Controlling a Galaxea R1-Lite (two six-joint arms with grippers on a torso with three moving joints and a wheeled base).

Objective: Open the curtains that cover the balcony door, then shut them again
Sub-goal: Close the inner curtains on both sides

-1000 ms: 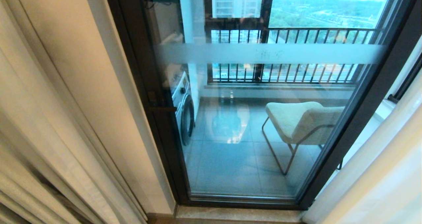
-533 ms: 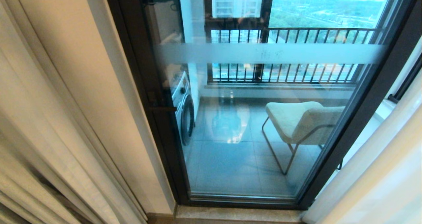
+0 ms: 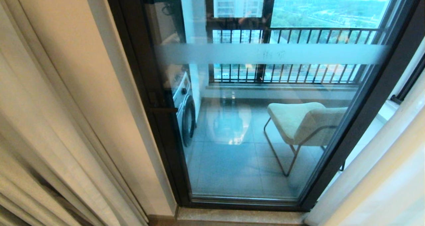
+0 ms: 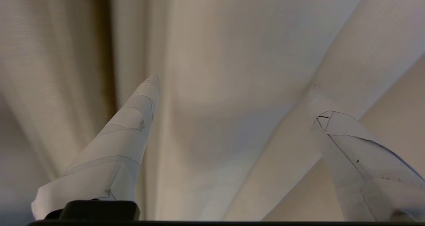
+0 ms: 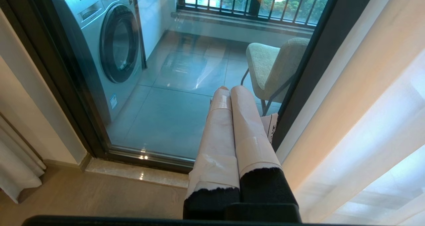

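Beyond balcony door [image 3: 252, 126] glass: washing machine [image 3: 186, 109], chair [image 3: 303, 123], curtains [image 3: 43, 119] flanking

Right end effector [image 5: 229, 89] fingers pressed together, tape-wrapped, pointing at the balcony door [image 5: 159, 96] glass, nothing held. Door's dark frame [image 5: 318, 50] runs diagonally just beside the fingers. Behind the glass: silver washing machine [image 5: 103, 40], cream chair [image 5: 275, 69] on metal legs, grey tiled floor [image 5: 172, 119], black railing [image 5: 252, 3]. Curtains [image 5: 362, 126] hang on one side, cream drape plus sheer panel; another drape edge [image 5: 16, 163] sits opposite. Stone threshold [image 5: 132, 172] below the door.
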